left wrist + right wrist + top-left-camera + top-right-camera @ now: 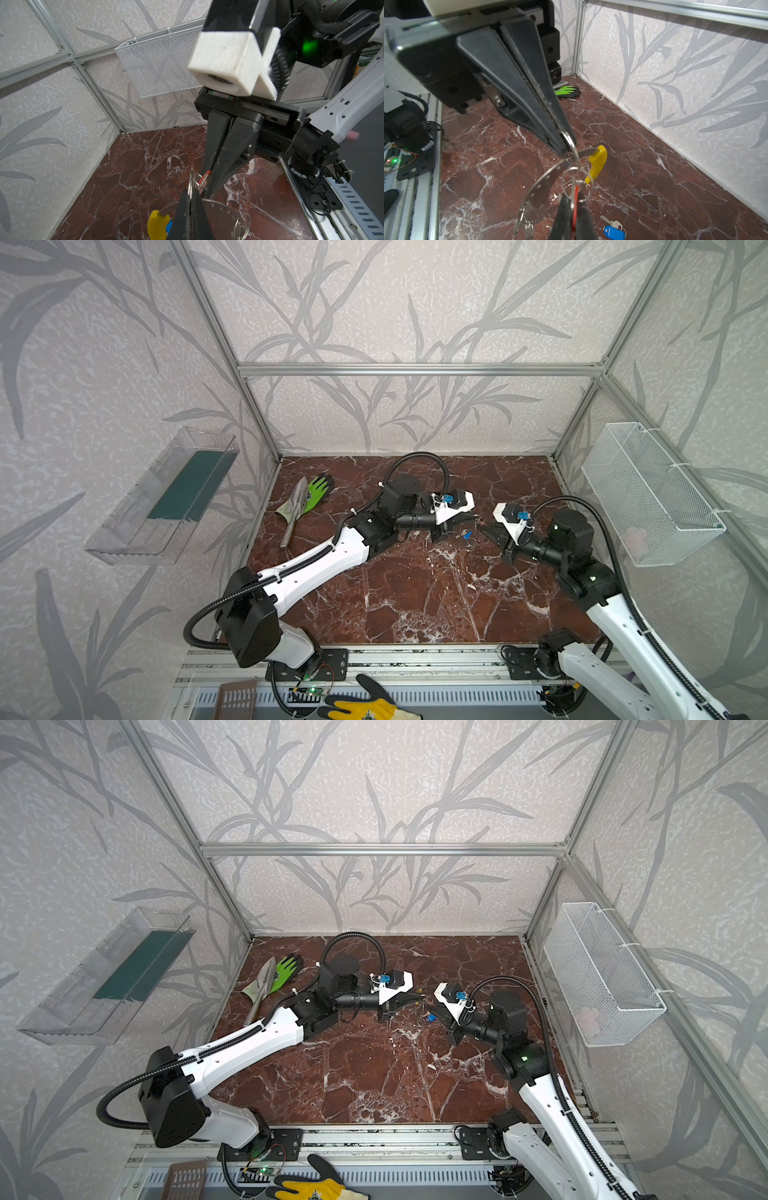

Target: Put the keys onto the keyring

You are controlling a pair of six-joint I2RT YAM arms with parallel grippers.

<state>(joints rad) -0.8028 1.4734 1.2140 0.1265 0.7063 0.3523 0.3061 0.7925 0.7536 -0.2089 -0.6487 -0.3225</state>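
Note:
The keyring, a thin grey dotted hoop with a yellow arc, hangs above the marble floor between both grippers. My left gripper is shut on the hoop near a small split ring. My right gripper is shut on the red-orange tag of one key, whose split ring lies against the hoop. The blue-tagged key lies loose on the floor below; in both top views it shows between the grippers. Small rings hang on the hoop's other end.
A green glove and a metal trowel lie at the back left of the floor. A white mesh basket hangs on the right wall, a clear tray on the left wall. A yellow glove lies beyond the front rail.

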